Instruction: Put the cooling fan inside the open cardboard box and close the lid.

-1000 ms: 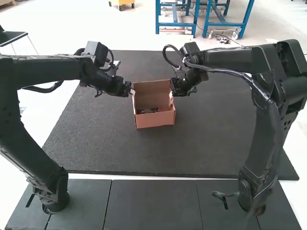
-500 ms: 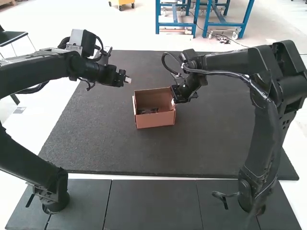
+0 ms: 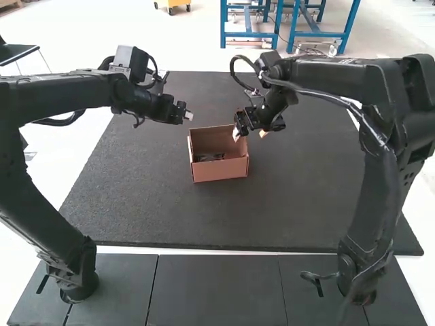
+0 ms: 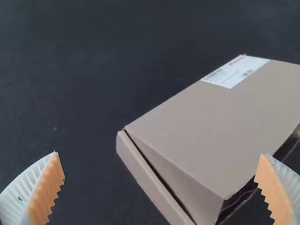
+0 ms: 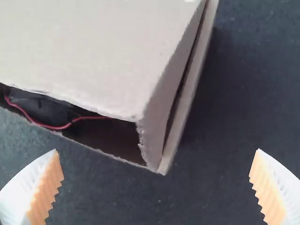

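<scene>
box [image 3: 219,166] sat mid-mat [image 3: 136,176] | fan [image 5: 33,107] lay inside box | left fingers [image 4: 44,187] hung behind its left-rear corner | right fingers [image 5: 42,185] hung by its right-rear corner

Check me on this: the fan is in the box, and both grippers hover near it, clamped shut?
Not quite. The grippers are open, not shut: the left gripper and the right gripper each stand wide open in their own wrist views. The rest holds: the fan lies in the box, and both grippers hover near it.

Wide-spread tool [image 5: 156,153] over cardboard box [image 5: 103,51] with fan [image 5: 33,106] inside.
</scene>
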Controlling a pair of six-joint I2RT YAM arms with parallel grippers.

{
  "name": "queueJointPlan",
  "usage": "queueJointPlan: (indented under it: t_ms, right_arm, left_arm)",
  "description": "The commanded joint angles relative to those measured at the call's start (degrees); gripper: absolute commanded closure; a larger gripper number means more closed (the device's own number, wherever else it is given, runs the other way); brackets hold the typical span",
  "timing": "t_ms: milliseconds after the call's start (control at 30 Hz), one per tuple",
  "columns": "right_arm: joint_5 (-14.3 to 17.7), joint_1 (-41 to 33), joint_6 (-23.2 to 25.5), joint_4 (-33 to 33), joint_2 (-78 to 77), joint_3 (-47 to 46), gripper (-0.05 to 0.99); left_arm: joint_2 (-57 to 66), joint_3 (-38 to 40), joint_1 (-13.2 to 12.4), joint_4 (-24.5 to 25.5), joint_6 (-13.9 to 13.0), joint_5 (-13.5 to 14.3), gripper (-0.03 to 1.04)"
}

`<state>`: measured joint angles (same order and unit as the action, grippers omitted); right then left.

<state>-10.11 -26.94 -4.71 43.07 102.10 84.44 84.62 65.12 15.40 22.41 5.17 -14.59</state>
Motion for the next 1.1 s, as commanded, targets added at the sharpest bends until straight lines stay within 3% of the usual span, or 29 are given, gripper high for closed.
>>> queueJointPlan:
  t_ms: [0,467,1067]
  right_arm:
    - [-0.97,-0.31,0.4,1.32,-5.6,3.8,0.03]
    - [-1.32,-0.83,2.78,5.18,-14.39,5.64,0.03]
    - [-1.58,-1.01,2.86,5.09,-15.8,1.95,0.03]
  left_arm:
    - [0.9,2.47,1.04,-0.53,-0.25,0.0,0.05]
    - [2.66,2.82,4.38,0.44,-0.34,0.09,0.05]
    - [2.22,2.64,4.29,-0.97,-0.25,-0.26,0.05]
